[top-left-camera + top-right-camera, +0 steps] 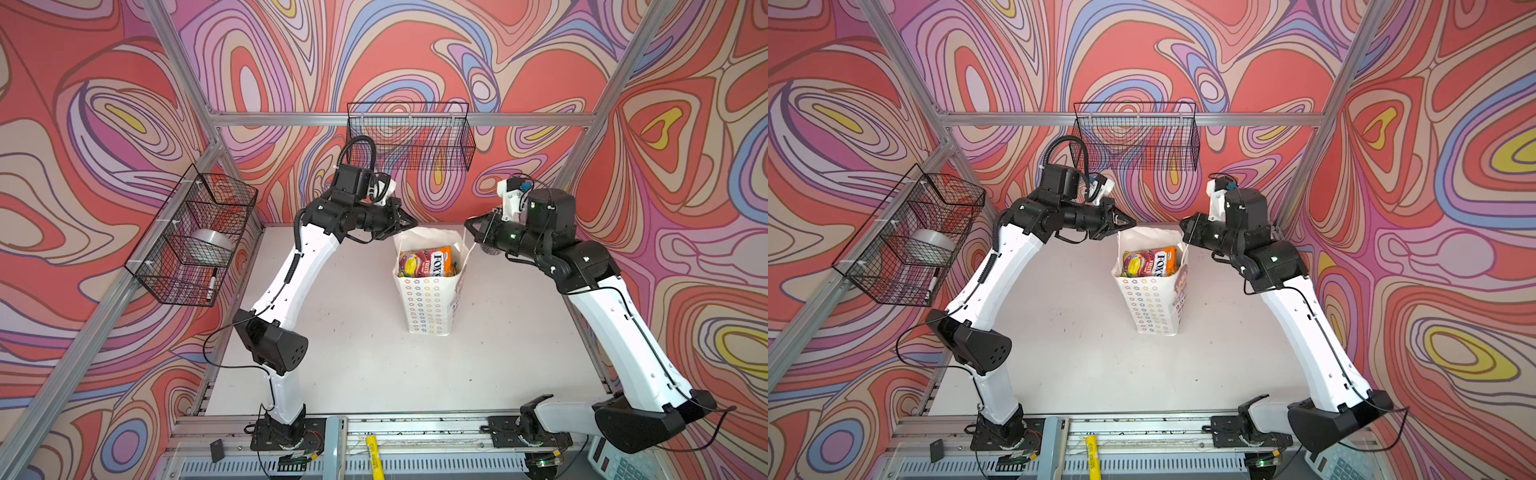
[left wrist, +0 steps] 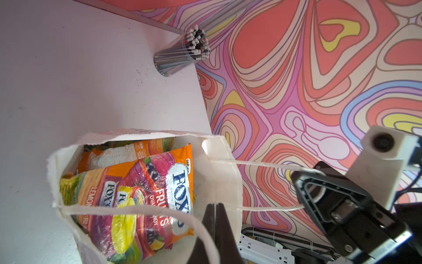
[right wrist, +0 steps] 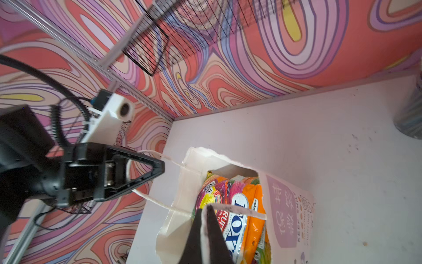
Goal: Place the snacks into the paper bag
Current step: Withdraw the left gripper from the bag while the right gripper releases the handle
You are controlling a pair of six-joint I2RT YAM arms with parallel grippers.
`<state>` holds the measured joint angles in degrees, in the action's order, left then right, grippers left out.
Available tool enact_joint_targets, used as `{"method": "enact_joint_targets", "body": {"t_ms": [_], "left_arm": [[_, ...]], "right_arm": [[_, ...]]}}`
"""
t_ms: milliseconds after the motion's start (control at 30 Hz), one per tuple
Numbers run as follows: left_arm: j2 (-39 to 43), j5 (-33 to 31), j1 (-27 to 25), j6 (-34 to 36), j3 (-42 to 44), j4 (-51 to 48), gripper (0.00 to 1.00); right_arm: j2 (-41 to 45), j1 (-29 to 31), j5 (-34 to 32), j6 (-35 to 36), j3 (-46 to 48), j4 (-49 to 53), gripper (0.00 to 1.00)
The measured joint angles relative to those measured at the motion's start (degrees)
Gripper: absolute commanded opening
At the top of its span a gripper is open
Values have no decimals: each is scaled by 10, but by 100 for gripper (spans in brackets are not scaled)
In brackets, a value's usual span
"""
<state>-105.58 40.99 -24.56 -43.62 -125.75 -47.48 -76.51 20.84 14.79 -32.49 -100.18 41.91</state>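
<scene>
Inside the paper bag, snacks.

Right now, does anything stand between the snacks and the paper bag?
Nothing visible does. The snacks already sit inside the open bag, and no packet shows on the table. The left fingers and right fingers are each shut on a cord handle.

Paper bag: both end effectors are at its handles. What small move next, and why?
Probably raise both together, slowly and evenly. The left end effector and right end effector each appear shut on a cord handle of the paper bag, with the snacks inside; uneven pull could tip it.
</scene>
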Motion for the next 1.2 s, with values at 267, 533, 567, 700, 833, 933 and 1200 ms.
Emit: {"method": "enact_joint_targets", "body": {"t_ms": [267,533,567,700,833,933,1200], "left_arm": [[96,-34,18,2,84,16,0],[108,-43,24,14,165,10,0],[108,-44,25,15,180,10,0],[122,-43,28,14,237,39,4],[164,-41,31,12,276,68,43],[194,-37,40,7,286,86,72],[232,-20,71,0,307,102,100]], "right_arm": [[-25,0,17,3,-3,-21,0],[-62,-1,16,-2,34,-16,0],[-62,0,19,-4,44,-16,0],[-57,1,26,-16,80,-52,0],[-38,1,27,-29,106,-75,22],[-25,1,27,-37,111,-92,54],[3,1,8,-80,104,-75,98]]}}
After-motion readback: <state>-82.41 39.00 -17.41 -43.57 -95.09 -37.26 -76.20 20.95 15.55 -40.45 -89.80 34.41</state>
